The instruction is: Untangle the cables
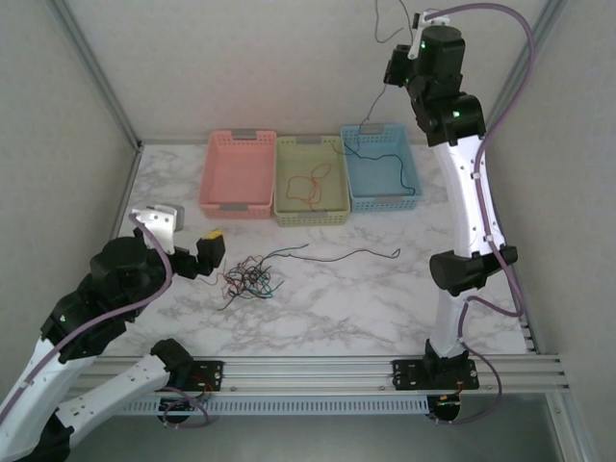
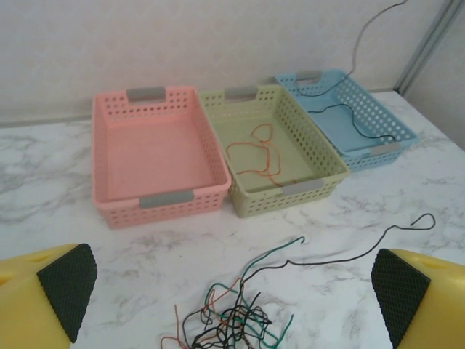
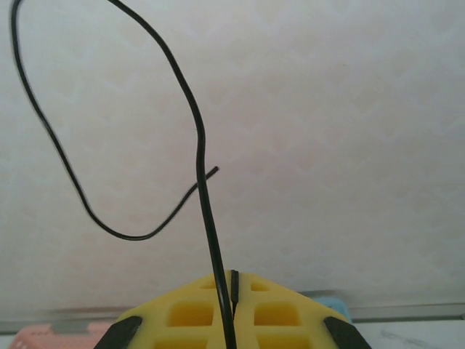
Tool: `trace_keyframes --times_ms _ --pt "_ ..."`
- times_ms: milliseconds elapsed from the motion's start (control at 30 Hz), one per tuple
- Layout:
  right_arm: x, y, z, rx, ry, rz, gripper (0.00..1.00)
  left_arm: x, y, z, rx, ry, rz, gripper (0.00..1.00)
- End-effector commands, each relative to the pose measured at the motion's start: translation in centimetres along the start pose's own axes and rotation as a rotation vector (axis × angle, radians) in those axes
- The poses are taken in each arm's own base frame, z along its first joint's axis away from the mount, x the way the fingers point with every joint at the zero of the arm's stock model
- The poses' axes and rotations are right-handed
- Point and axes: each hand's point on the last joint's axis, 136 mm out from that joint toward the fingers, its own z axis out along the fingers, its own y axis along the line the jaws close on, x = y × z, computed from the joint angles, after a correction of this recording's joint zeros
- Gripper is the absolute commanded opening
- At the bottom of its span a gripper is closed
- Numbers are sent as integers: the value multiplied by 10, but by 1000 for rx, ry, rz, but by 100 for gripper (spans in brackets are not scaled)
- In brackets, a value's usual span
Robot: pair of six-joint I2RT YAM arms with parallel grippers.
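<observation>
Where left gripper point(image 2: 232, 294) gapes, cables point(image 2: 231, 323) lie ahead

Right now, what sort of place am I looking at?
Likely a robot lab test cell: a marble-patterned tabletop boxed in by aluminium framing, left arm and right arm bolted to a rail, plus a pink basket, a green basket and a blue basket.

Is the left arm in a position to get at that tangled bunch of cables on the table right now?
Probably yes. The left pincer stands open and empty, high up and away from the tangle of cables, facing it, and nothing lies on the marble table between them.
</observation>
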Motion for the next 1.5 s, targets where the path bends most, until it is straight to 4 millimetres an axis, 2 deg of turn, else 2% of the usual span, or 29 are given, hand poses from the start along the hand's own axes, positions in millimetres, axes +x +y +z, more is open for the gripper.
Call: trace_keyframes --times_ms 0,233,500,667,800,900,1067,1167,1300,1467 --pt "-19 -15 1 71 -77 39 0 22 20 -4 -82 28 -19 100" --pt "-13 -17 11 82 -69 37 0 46 28 -5 -109 77 0 100" --pt "-11 -38 15 121 -53 44 0 63 36 -4 -137 83 -1 100" --pt "-1 -53 20 152 -23 39 0 67 38 -6 -139 80 -3 100" --pt "15 -64 31 178 19 36 0 69 41 -8 -140 68 -4 100" --pt "36 -69 44 195 68 27 0 70 40 -9 -133 60 -7 100" --pt "86 -81 69 240 185 25 0 70 41 -11 -131 48 -12 100" --pt "124 -84 86 254 278 21 0 71 40 -11 -125 46 -14 100" --pt "187 -90 105 278 439 16 0 72 40 -11 -123 46 -14 100" --pt "254 -100 118 298 607 23 5 72 40 -12 -118 43 -16 100"
